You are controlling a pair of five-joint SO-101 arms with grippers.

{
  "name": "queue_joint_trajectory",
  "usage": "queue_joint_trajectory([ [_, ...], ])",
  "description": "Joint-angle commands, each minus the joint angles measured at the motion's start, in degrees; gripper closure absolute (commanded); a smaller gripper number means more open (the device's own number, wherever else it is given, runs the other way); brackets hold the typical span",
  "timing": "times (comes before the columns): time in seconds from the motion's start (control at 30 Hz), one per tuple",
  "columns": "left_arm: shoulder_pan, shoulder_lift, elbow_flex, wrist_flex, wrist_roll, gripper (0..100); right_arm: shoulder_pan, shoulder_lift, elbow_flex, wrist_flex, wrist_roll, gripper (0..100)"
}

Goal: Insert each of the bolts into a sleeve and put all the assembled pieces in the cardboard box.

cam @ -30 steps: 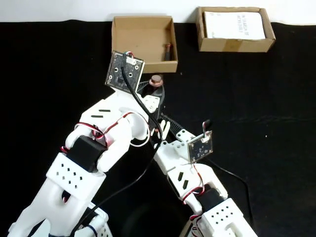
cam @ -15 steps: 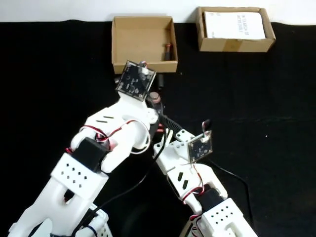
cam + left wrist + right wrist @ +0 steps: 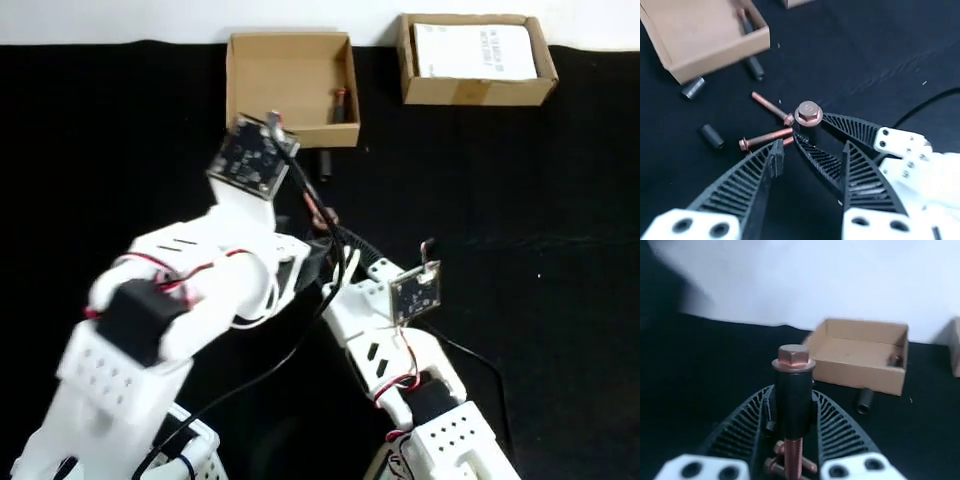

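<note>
Currently the right gripper [image 3: 792, 399] is clamped on an upright sleeve [image 3: 792, 410] that has a bolt [image 3: 793, 356] through it, held above the black table [image 3: 560, 250].

Its copper head sits on top of the sleeve and the threaded end sticks out below. The left gripper [image 3: 810, 152] hangs close beside this piece with its fingers partly open, grasping nothing. Three loose bolts [image 3: 767, 104] lie on the table near the held piece, along with one spare sleeve [image 3: 712, 136]. Two more sleeves [image 3: 692, 87] lie just in front of the cardboard box [image 3: 725, 52]. Inside the box one assembled piece [image 3: 744, 19] rests against a side wall. A second box [image 3: 475, 92] holding a white sheet [image 3: 475, 50] stands well apart from the first, along the table's far edge.
</note>
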Motion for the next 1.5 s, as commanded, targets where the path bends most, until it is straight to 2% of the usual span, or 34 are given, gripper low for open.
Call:
queue_joint_trajectory([
  [0.0, -0.3, -0.1, -15.2, 5.5, 0.8, 80, 3.4, 3.6, -11.7, 6.0, -4.3, 99.1],
  [0.07, -0.3, -0.1, -22.8, 8.9, 2.5, 80, 5.0, 9.1, -20.0, 8.2, -6.5, 99.1],
  [0.23, -1.2, 2.5, -36.4, 16.2, 2.6, 81, 5.5, 27.3, -35.9, 3.3, -6.3, 99.1],
  [0.37, -10.7, 5.1, -37.9, 18.1, 2.3, 81, 6.6, 43.0, -46.4, -0.9, -3.5, 99.1],
  [0.47, -20.9, 6.1, -33.7, 18.0, 2.1, 81, 8.0, 54.3, -54.1, -6.2, 0.8, 99.1],
  [0.57, -28.8, 8.0, -24.2, 17.2, 2.0, 81, 9.4, 66.1, -61.8, -12.6, 4.0, 99.1],
  [0.67, -33.7, 9.0, -11.0, 11.8, 0.9, 81, 10.2, 77.5, -69.2, -18.5, 4.5, 99.1],
  [0.8, -38.7, 9.0, 2.5, 2.2, -2.8, 81, 11.1, 90.2, -79.9, -19.6, 4.5, 99.1],
  [0.93, -41.2, 9.0, 10.0, -2.1, -4.7, 81, 11.5, 100.4, -89.0, -19.6, 4.4, 99.1],
  [1.27, -42.0, 9.0, 20.4, -9.6, -5.5, 81, 11.5, 119.3, -108.7, -19.4, 4.5, 98.8],
  [1.33, -42.0, 9.0, 21.6, -11.0, -5.4, 81, 11.5, 121.5, -110.8, -19.4, 4.5, 96.4],
  [1.47, -41.7, 9.0, 21.8, -12.0, -5.5, 84, 11.3, 122.7, -111.8, -19.4, 4.5, 84.3],
])
